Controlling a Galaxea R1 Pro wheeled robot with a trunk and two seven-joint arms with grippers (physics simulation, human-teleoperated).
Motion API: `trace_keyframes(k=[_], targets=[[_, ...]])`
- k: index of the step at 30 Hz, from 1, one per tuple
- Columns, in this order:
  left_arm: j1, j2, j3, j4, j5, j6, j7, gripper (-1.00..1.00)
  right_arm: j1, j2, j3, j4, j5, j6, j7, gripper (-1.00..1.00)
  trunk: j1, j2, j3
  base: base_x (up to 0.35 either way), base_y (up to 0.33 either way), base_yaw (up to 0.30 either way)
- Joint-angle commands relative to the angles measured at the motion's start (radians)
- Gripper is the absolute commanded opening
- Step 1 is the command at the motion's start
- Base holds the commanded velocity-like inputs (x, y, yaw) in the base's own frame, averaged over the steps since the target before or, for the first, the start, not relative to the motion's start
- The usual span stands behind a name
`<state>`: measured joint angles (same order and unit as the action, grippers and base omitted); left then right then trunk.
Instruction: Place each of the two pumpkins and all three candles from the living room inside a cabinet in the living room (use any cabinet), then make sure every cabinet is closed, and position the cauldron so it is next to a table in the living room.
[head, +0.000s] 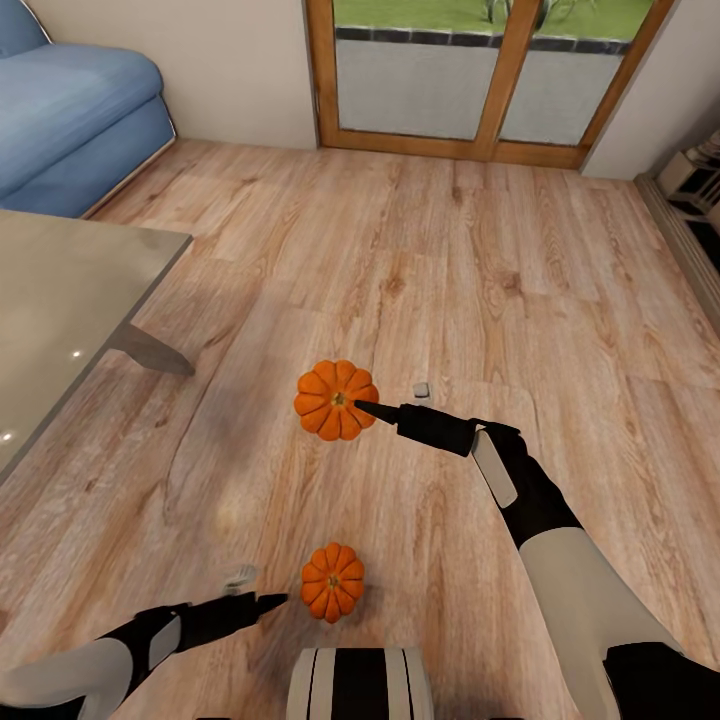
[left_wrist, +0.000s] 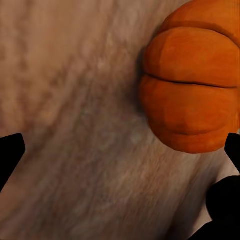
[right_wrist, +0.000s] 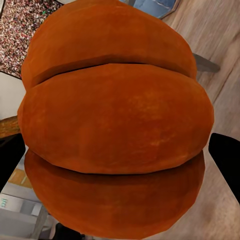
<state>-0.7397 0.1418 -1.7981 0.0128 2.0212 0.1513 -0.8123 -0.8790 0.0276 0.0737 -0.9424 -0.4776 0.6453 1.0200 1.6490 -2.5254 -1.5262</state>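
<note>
Nearest, one pumpkin (head: 332, 581) sits on the plank floor (head: 450, 260) just beside the left gripper (head: 255, 590), jaws apart; the right gripper (head: 395, 400) straddles the farther pumpkin (head: 335, 400), grip unclear

Pumpkins (head: 336, 400) matt, ribbed; floor (head: 500, 260) wood plank; table (head: 60, 300) glossy, perhaps glass.

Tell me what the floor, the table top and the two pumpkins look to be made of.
Floor: light wood planks, matte, judging by the grain, knots and board seams.
Table top: probably glass, glossy grey, with small bright reflections; its leg looks like dark grey metal, though paint is possible.
Far pumpkin and near pumpkin: orange ribbed skin, matte and slightly mottled; real or plastic is unclear.
</note>
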Motion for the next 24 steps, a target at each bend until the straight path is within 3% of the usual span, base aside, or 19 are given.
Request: trace_keyframes(k=[1, 6, 11, 15, 24], targets=[[0.0, -0.004, 0.0, 0.0, 0.0, 0.0, 0.003, 1.0, 0.0, 0.0, 0.0, 0.0, -0.001, 0.001, 0.0, -1.0, 0.0, 0.0, 0.0, 0.0, 0.0, 0.0], [-0.002, -0.012, 0.0, 0.0, -0.001, -0.002, 0.001, 1.0, 0.0, 0.0, 0.0, 0.001, -0.002, 0.001, 0.0, -1.0, 0.0, 0.0, 0.0, 0.0, 0.0, 0.0], [-0.002, -0.013, 0.0, -0.003, -0.001, -0.06, -0.007, 1.0, 0.0, -0.001, -0.001, 0.001, -0.003, 0.001, 0.0, -1.0, 0.0, 0.0, 0.0, 0.0, 0.0, 0.0], [-0.003, -0.013, 0.0, -0.004, -0.001, -0.063, -0.011, 1.0, 0.0, -0.002, -0.002, 0.001, -0.003, 0.001, 0.0, -1.0, 0.0, 0.0, 0.0, 0.016, 0.0, 0.0], [-0.003, -0.021, 0.0, -0.005, -0.002, -0.064, -0.019, 1.0, 0.0, -0.002, -0.002, 0.0, -0.003, 0.001, 0.0, -1.0, 0.0, 0.0, 0.0, 0.169, 0.0, 0.0]])
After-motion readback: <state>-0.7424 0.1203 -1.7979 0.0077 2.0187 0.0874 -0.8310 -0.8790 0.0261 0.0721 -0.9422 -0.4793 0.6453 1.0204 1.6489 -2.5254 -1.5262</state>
